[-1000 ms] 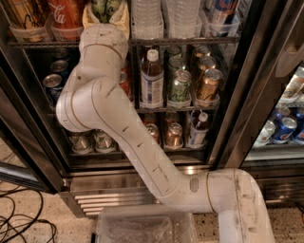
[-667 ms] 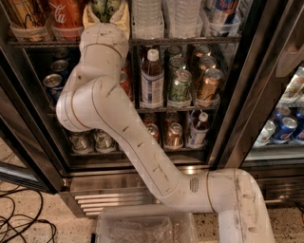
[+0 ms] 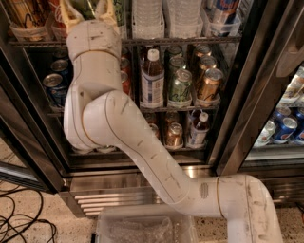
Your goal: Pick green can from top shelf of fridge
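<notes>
Gripper sat high at the left of the fridge, raised on the white arm to the top shelf, with the green can right at it. Whether it was apart or clamped on the can could not be told. Clear water bottles stood just right of it on that shelf.

Cream claw at the top shelf (dark wire), white arm
</notes>
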`<state>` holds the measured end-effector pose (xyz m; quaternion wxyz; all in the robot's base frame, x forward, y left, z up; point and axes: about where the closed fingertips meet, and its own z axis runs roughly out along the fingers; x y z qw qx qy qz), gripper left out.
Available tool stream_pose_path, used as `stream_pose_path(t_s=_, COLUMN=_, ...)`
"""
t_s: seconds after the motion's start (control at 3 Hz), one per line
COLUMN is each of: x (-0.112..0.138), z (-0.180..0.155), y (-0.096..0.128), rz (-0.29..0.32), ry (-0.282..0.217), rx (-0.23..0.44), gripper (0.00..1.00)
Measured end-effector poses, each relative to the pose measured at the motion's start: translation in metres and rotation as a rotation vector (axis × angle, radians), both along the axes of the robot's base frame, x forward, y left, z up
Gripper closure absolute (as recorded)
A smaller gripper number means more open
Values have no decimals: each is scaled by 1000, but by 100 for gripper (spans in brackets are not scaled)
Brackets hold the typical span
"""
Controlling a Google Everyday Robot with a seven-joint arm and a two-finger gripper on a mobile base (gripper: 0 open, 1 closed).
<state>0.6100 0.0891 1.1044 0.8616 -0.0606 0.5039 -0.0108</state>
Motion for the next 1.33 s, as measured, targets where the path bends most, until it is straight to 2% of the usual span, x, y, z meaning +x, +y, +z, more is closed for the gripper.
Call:
stream_pose_path(t_s=0.33, x=-30, z=18, y=16, rz=93, ry=-88, rx=-30, gripper=100)
stream_pose_path(t_s=0.67, x=-62, z=26, y=31, rz=183, ry=-151, rx=-51, gripper=100)
stream_pose_path(t_s=1.0, x=-102, z=21, y=36, rz=247, ry=-161, rx=-44, gripper=100)
stream_pose_path(t_s=1.33, x=-150, z=7, y=31, rz=240, ry=-128, rx=-33, gripper=100)
